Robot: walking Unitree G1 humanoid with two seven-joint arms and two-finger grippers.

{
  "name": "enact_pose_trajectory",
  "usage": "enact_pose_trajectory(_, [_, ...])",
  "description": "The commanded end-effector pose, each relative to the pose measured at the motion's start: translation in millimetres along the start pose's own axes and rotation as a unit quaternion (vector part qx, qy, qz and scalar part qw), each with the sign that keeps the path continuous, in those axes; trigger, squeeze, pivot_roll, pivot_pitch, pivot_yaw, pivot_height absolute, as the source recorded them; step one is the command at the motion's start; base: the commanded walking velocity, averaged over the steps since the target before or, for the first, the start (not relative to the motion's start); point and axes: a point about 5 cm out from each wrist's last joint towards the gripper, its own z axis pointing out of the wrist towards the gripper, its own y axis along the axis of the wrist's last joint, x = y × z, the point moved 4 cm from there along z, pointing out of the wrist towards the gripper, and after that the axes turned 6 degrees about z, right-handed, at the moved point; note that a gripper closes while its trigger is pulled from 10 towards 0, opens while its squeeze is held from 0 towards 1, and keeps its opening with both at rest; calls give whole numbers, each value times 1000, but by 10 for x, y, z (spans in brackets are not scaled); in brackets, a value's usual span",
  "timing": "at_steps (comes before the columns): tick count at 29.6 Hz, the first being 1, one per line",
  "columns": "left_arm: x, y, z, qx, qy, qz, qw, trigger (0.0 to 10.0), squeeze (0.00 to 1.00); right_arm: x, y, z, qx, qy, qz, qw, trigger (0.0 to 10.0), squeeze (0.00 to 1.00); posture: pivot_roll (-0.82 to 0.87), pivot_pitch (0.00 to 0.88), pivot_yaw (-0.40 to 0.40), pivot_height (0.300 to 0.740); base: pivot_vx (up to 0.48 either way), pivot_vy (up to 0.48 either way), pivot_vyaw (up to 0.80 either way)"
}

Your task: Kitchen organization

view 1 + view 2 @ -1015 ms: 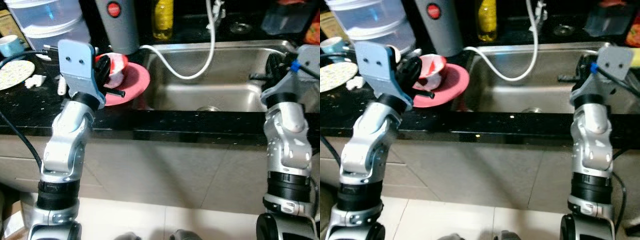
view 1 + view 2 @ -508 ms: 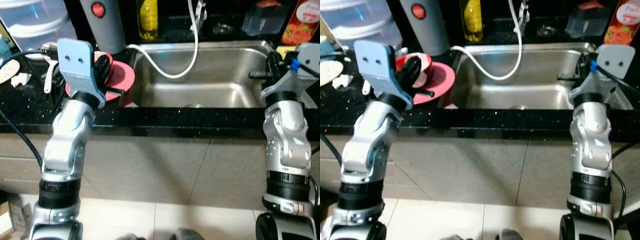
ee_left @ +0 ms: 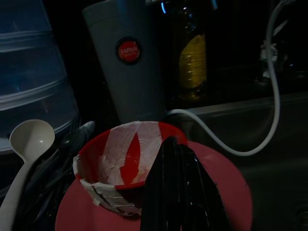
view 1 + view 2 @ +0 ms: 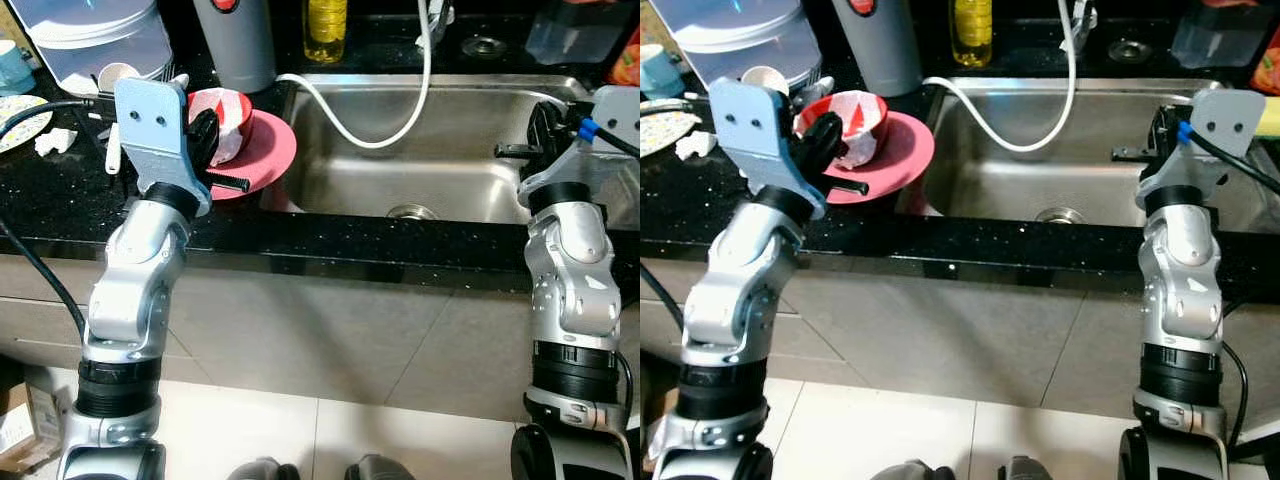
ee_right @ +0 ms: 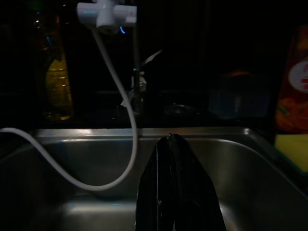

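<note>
Black speckled counter (image 4: 60, 205), steel sink (image 4: 450, 170), beige tiled floor (image 4: 330, 440).

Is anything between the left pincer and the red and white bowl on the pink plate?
Nothing visible. The left pincer is shut, right at the near side of the bowl, over the pink plate. The white spoon and grey flask lie to the side and behind, off the path.

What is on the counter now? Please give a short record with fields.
surface: black speckled counter
dish: round pink plate, left of the steel sink
on plate: red-and-white bowl
left pincer: fingers together, over the plate beside the bowl
right pincer: fingers together, above the sink
behind: grey flask, yellow bottle
hose: white, into the sink
</note>
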Motion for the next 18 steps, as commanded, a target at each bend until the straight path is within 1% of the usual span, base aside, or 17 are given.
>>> enact_pose_trajectory(1, [9,-62,-8,13,3,-10,1000,10000,0,42,2,2,0,5,8,1000,10000,0,-106,70,81,740,0,0,0])
enact_pose_trajectory(5, [20,-63,0,14,5,-18,1000,10000,0,45,0,1,0,5,9,1000,10000,0,-107,70,82,740,0,462,0])
enact_pose_trajectory(6, [27,-56,2,12,6,-13,1000,10000,0,46,1,1,-1,5,9,1000,10000,0,-107,70,82,740,0,0,0])
enact_pose_trajectory(18, [-5,-73,7,17,-1,-5,1000,10000,0,44,7,-6,-2,4,10,1000,10000,0,-108,71,86,740,0,0,0])
